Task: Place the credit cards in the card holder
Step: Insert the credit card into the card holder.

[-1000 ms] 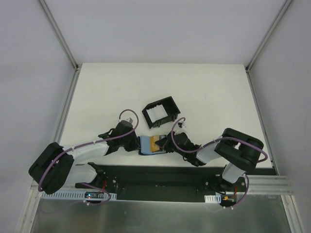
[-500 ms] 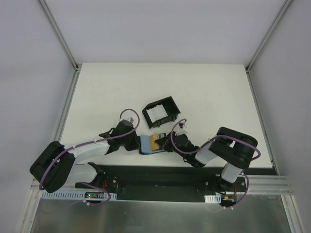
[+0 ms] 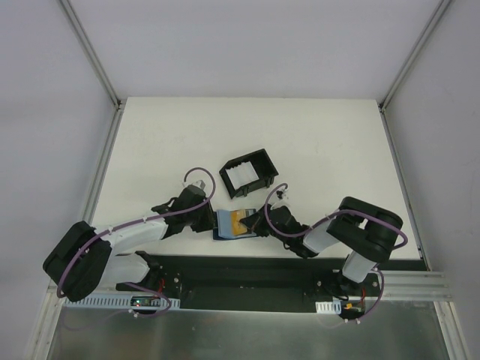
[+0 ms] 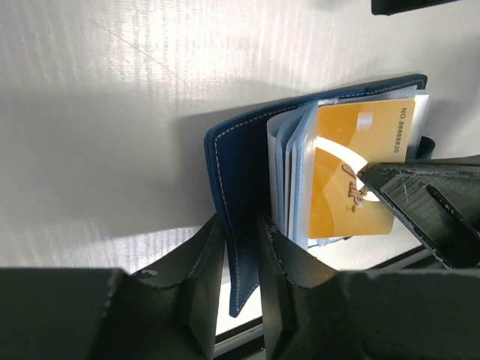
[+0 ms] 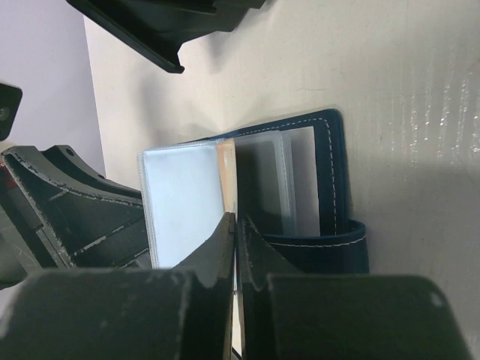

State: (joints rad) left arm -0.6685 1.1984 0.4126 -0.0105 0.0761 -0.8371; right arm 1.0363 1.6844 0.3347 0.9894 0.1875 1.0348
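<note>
Low centre of the overhead view, the navy card holder (image 3: pixel 220 225) lies open on the bench (image 3: pixel 322 142), its cover (image 4: pixel 229 187) edge between the left pincer's slightly open fingers. The right pincer (image 5: pixel 235 238) pinches a gold credit card (image 4: pixel 337 180), with the clear sleeves (image 4: pixel 289 172) directly to its left.

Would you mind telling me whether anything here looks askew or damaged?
Nothing looks damaged. The card holder, cover edge loose between the slightly parted left jaws, has its sleeves fanned loosely, a gold card between them held by the right jaws.
</note>
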